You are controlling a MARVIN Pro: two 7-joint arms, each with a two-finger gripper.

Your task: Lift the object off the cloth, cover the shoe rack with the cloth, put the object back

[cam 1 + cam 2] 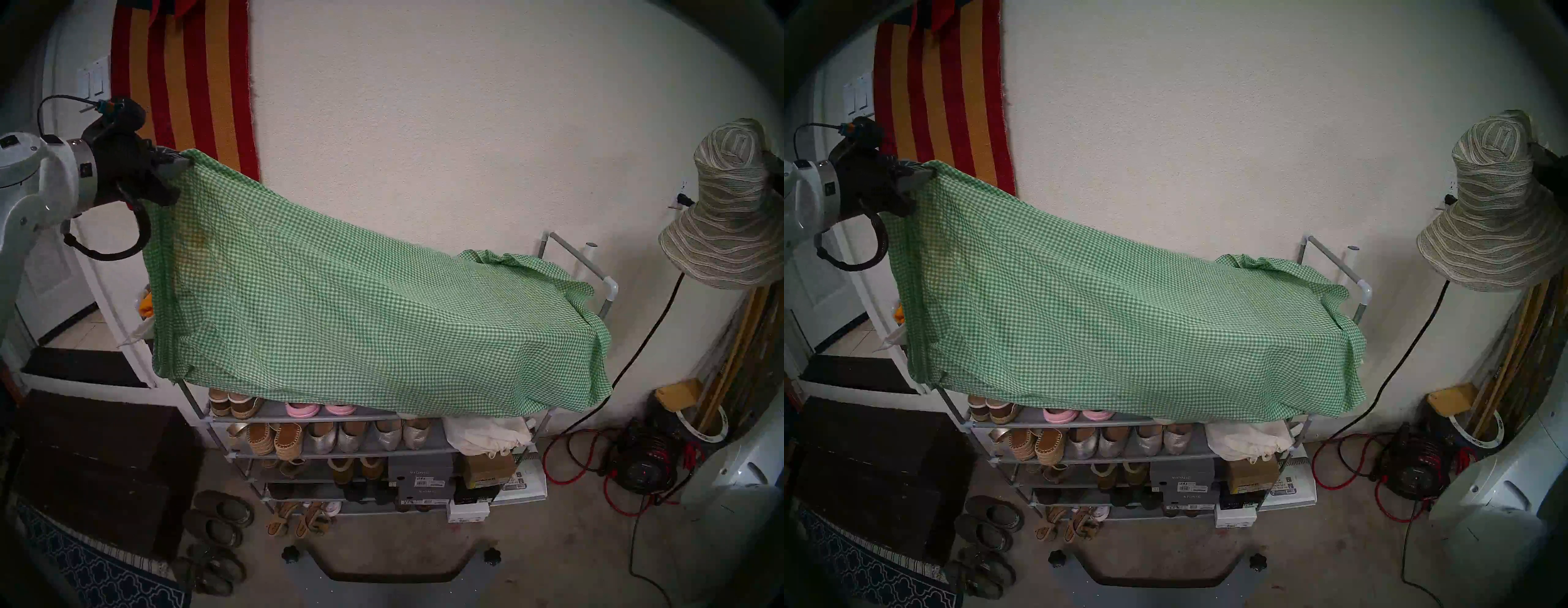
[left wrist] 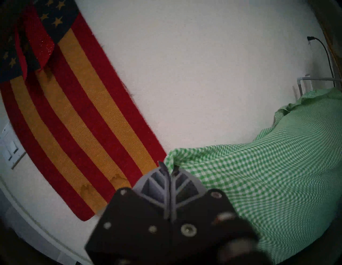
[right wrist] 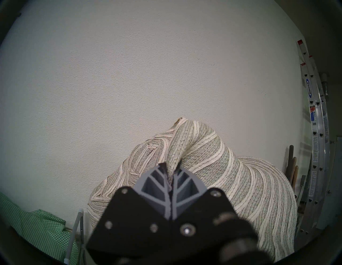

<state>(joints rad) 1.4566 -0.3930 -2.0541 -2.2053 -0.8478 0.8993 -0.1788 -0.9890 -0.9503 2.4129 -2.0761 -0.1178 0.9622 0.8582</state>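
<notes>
The green-and-white check cloth (image 1: 360, 310) lies spread over the top of the grey shoe rack (image 1: 594, 271). Its left corner is lifted high above the rack's left end. My left gripper (image 1: 184, 163) is shut on that corner; the wrist view shows the fingers (image 2: 177, 185) closed on the cloth (image 2: 268, 166). The striped sun hat (image 1: 729, 212) hangs in the air to the right of the rack, clear of it. My right gripper (image 3: 171, 174) is shut on a fold of the hat's crown (image 3: 212, 157). The gripper itself is mostly out of sight past the right edge in the head views.
A red-and-orange striped flag (image 1: 186, 80) hangs on the wall behind my left gripper. Shoes and boxes (image 1: 339, 437) fill the rack's lower tiers. A black cable (image 1: 636, 352), red cords and a reel (image 1: 645, 463) lie right of the rack. A ladder (image 3: 318, 129) leans at far right. Dark steps (image 1: 93, 458) are at left.
</notes>
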